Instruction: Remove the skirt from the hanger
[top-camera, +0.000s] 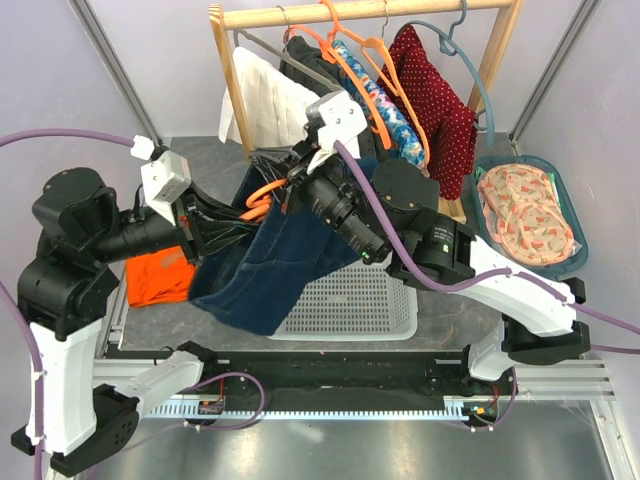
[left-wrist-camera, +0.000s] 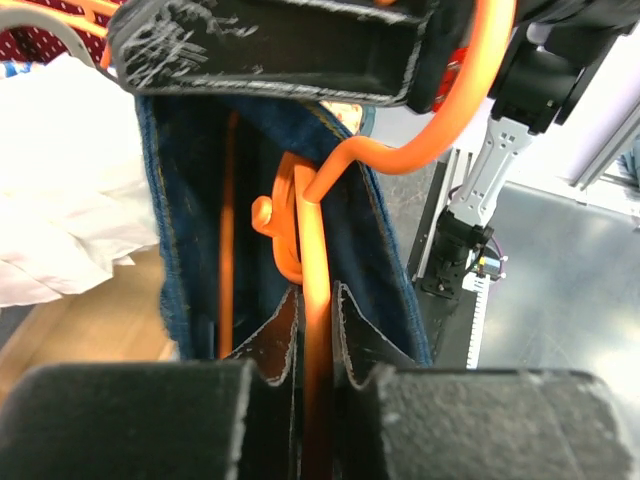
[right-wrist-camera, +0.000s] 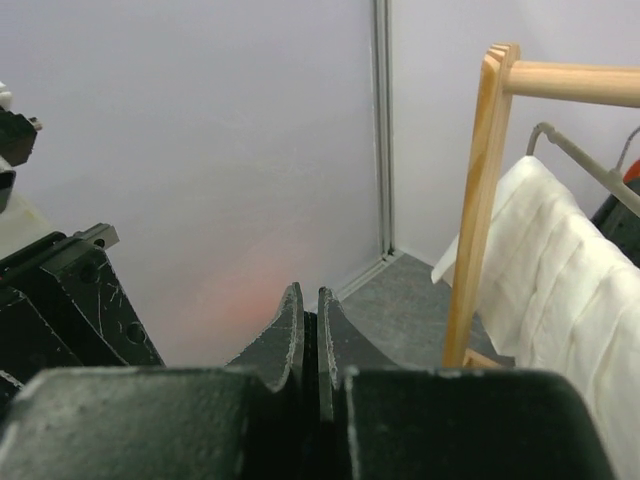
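Note:
A dark blue denim skirt (top-camera: 270, 270) hangs from an orange hanger (top-camera: 262, 192) in mid-air, above the front left of a white basket. My left gripper (top-camera: 243, 212) is shut on the hanger's orange bar (left-wrist-camera: 315, 400), with the skirt's denim (left-wrist-camera: 395, 270) around it in the left wrist view. My right gripper (top-camera: 290, 170) is just above, at the skirt's top edge. In the right wrist view its jaws (right-wrist-camera: 311, 300) are shut with a thin dark strip between them. The skirt itself is hidden below that view.
A wooden rack (top-camera: 370, 12) at the back holds a white garment (top-camera: 262, 100), a red dotted one (top-camera: 435, 100) and orange hangers. A white perforated basket (top-camera: 350, 300) lies in front. An orange cloth (top-camera: 160, 275) is left, a teal tray (top-camera: 555, 175) right.

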